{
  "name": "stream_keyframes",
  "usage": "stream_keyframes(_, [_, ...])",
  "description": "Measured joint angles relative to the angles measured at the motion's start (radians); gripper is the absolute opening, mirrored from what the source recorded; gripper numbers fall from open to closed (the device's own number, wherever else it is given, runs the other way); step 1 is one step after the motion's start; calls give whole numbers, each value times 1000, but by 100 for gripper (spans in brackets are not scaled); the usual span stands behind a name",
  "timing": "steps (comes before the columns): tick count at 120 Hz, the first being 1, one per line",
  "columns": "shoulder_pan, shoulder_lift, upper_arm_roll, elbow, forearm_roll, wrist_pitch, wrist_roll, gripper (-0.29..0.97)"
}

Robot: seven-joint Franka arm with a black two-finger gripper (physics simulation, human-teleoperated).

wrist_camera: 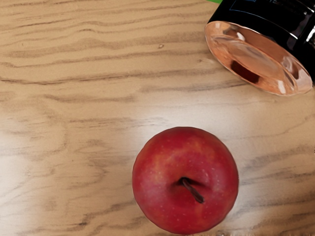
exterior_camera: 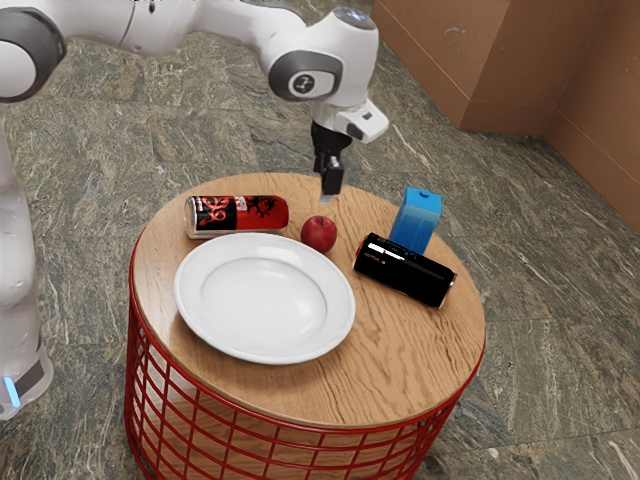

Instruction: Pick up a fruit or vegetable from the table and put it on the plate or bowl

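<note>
While reaching in from the exterior view's upper left, hanging the black gripper (exterior_camera: 331, 190) above the red apple (exterior_camera: 319, 233), apart from it and not touching. Impossible to tell from this side angle whether open or closed.

Resting stem-up on the round wooden table (exterior_camera: 400, 345), the apple, near the far rim of the white plate (exterior_camera: 264, 296) and not on it. Lying on its side toward the exterior view's left of the fruit, a red can (exterior_camera: 237, 215). Lying on its side toward the exterior view's right, a black can (exterior_camera: 404, 270), its nearer end pointing toward the apple. Standing upright behind that can, a small blue carton (exterior_camera: 416, 220).

Looking down from the wrist camera: catching the apple's short dark stem and the bare wood grain around it, with the black can's coppery end showing close by but apart from the fruit.
</note>
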Motion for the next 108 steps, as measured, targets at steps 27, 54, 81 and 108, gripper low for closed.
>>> stream_keyframes(27, [0,-52,3,-78,3,30,32,68])
stream_keyframes(54, [0,-38,4,-86,-2,43,55,68])
stream_keyframes(81, [2,-11,8,-67,-6,55,70,68])
stream_keyframes(108, [3,35,8,-47,-14,64,80,68])
